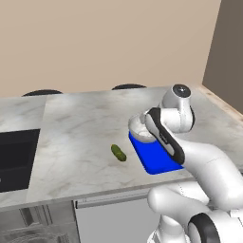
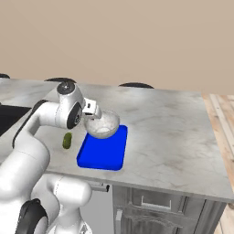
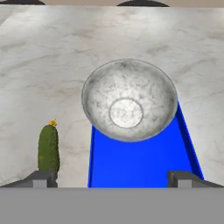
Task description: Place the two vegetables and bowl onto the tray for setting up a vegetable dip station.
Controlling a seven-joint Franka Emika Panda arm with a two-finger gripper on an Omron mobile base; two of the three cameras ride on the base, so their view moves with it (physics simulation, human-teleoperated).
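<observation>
The speckled greyish-white bowl (image 3: 129,99) (image 1: 139,127) (image 2: 103,124) stands upright at the far end of the bright blue tray (image 3: 140,162) (image 1: 154,161) (image 2: 103,153). Its rim reaches over the tray's far edge. A dark green cucumber (image 3: 48,148) (image 1: 118,153) (image 2: 67,140) lies on the marble counter just left of the tray, apart from it. My gripper (image 3: 112,177) hovers above the tray's near part, short of the bowl. It is open, its fingertips spread wide with nothing between them. In the left base view my arm covers the tray's right side.
A dark cooktop (image 1: 14,159) is set into the counter at far left. Dark stool tops (image 1: 128,87) show behind the counter's back edge. The counter's front edge runs close to the tray's near end. Bare marble (image 2: 173,132) stretches right of the tray.
</observation>
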